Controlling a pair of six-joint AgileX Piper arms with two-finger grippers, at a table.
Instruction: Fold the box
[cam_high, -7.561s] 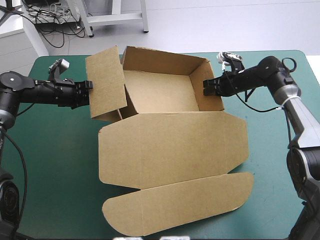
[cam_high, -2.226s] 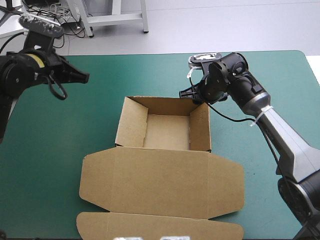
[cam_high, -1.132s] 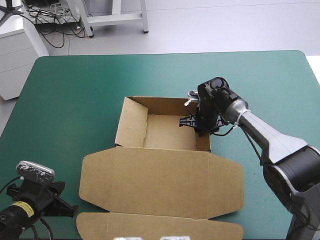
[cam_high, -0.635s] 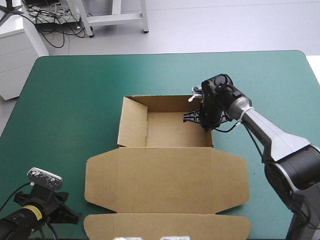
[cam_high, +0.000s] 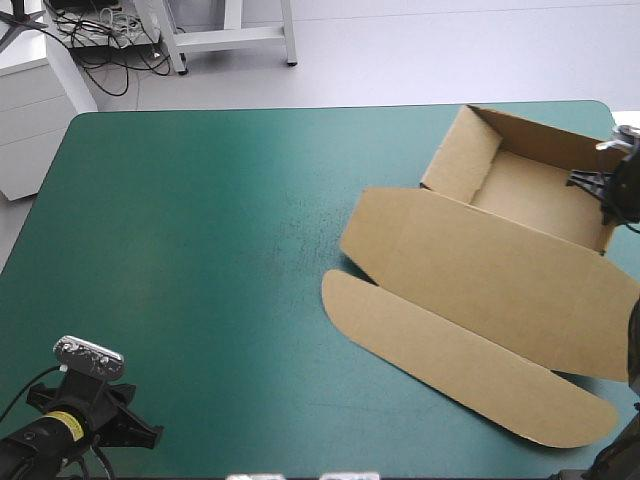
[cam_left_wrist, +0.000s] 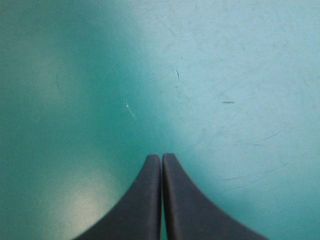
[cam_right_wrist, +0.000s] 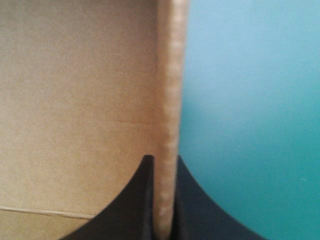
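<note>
High view: box (cam_high: 480, 260) on the right half of the table (cam_high: 200, 220), right gripper (cam_high: 605, 205) clamped on its wall

Nearest you, at the table's near left corner, the left gripper (cam_left_wrist: 161, 156) hangs over bare teal-green cover (cam_left_wrist: 225, 75). Its black fingers are pressed together in one pointed arch and hold nothing. Further out, the brown box lies at an angle: the rounded tuck flap (cam_high: 470, 370) first, then the flat lid (cam_high: 500, 275), then the open tray (cam_high: 530, 195) with its walls raised, close to the far right corner. On the tray wall (cam_right_wrist: 170, 100) nearest the table's right edge you'll find the right gripper. In its wrist view the fingers are all but closed, one inside the tray and one outside, pinching the wall's top edge between them
</note>
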